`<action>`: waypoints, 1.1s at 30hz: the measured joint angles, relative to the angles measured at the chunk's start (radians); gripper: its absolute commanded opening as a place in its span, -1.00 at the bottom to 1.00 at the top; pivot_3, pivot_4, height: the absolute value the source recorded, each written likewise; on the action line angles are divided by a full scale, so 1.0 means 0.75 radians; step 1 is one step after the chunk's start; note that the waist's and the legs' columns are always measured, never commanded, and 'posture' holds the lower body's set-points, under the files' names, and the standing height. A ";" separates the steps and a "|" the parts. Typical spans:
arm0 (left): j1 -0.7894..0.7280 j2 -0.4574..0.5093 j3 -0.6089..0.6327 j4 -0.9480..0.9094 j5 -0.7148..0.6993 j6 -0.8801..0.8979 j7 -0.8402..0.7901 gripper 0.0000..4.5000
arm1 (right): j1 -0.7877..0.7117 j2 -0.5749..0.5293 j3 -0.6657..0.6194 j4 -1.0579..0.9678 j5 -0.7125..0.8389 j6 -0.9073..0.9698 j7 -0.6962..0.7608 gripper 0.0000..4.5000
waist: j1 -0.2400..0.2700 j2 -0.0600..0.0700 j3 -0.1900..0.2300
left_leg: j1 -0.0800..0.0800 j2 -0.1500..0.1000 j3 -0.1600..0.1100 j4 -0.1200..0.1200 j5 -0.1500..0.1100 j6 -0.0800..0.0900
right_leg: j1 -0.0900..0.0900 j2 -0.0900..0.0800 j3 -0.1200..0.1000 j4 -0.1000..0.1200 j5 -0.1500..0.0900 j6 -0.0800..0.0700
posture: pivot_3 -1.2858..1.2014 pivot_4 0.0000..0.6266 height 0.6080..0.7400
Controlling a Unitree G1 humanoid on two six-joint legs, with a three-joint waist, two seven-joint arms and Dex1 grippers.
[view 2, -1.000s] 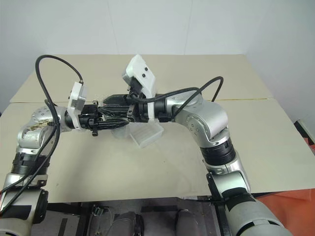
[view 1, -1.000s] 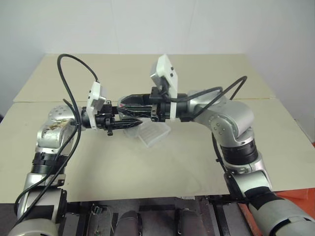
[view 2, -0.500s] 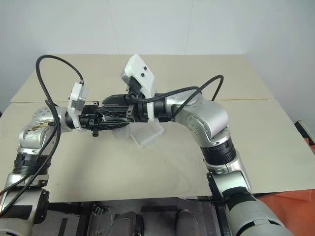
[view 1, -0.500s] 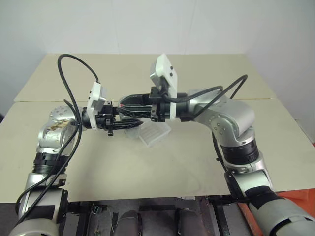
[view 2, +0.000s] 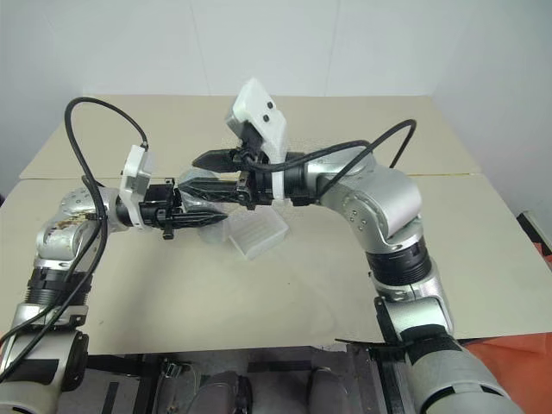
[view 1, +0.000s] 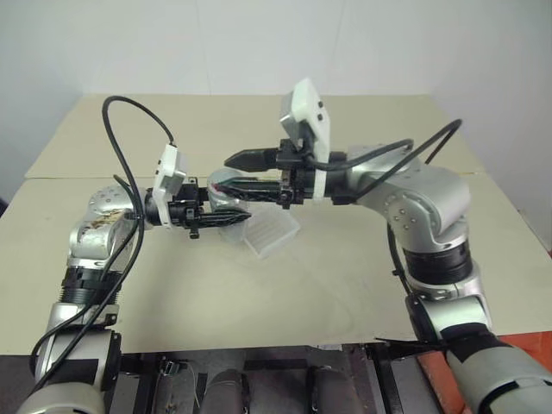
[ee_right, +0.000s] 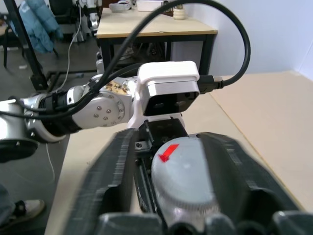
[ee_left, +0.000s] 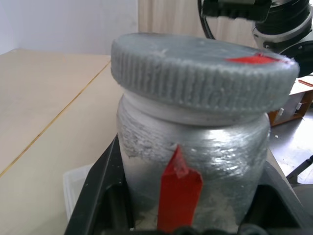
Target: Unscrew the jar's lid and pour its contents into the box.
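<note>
Left wrist view, nearest first: the left end effector [ee_left: 190, 215] is clamped on the jar [ee_left: 195, 161], its black fingers [ee_left: 98, 196] pressed against the silvery sides on either flank of a red strip, and the ribbed grey lid [ee_left: 200, 68] with its red mark sits on top, apparently on the neck. In the left eye view this jar is held above the beige surface [view 1: 259, 293], roughly upright with its lid end up. The right end effector [view 1: 235, 177] has its fingers spread apart, one on each side of the lid, and whether they touch it cannot be told. Just past and below the jar, the clear box [view 1: 269, 233] rests on the surface.
</note>
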 measured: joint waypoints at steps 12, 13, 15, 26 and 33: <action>-0.030 0.000 0.000 0.012 -0.001 -0.011 -0.021 -0.14 | 0.033 0.066 0.059 0.053 -0.103 -0.049 -0.052 0.98 | -0.001 0.000 0.000 | 0.000 0.000 0.000 0.000 0.000 0.000 | 0.000 0.000 0.000 0.000 0.000 0.000 | 0.03 -0.52 1.00; -0.030 0.001 0.000 0.012 -0.001 -0.011 -0.021 -0.14 | 0.033 0.073 0.061 0.060 -0.109 -0.051 -0.054 0.98 | -0.001 0.000 0.000 | 0.000 0.000 0.000 0.000 0.000 0.000 | 0.000 0.000 0.000 0.000 0.000 0.000 | 0.03 -0.52 1.00; -0.030 0.003 0.000 0.012 -0.002 -0.010 -0.022 -0.14 | 0.033 0.078 0.061 0.070 -0.114 -0.055 -0.054 0.98 | -0.001 0.000 0.000 | 0.000 0.000 0.000 0.000 0.000 0.000 | 0.000 0.000 0.000 0.000 0.000 0.000 | 0.03 -0.52 1.00; -0.025 0.012 0.000 -0.014 -0.010 -0.008 -0.016 -0.14 | 0.032 0.095 0.063 0.100 -0.143 -0.061 -0.051 0.58 | -0.001 0.000 0.000 | 0.000 0.000 0.000 0.000 0.000 0.000 | 0.000 0.000 0.000 0.000 0.000 0.000 | 0.03 -0.52 1.00; -0.002 0.023 0.006 -0.029 -0.012 0.008 -0.007 -0.14 | 0.028 0.116 0.064 0.109 -0.158 -0.066 -0.052 0.23 | -0.002 0.000 0.000 | 0.000 0.000 0.000 0.000 0.000 0.000 | 0.000 0.000 0.000 0.000 0.000 0.000 | 0.03 -0.52 1.00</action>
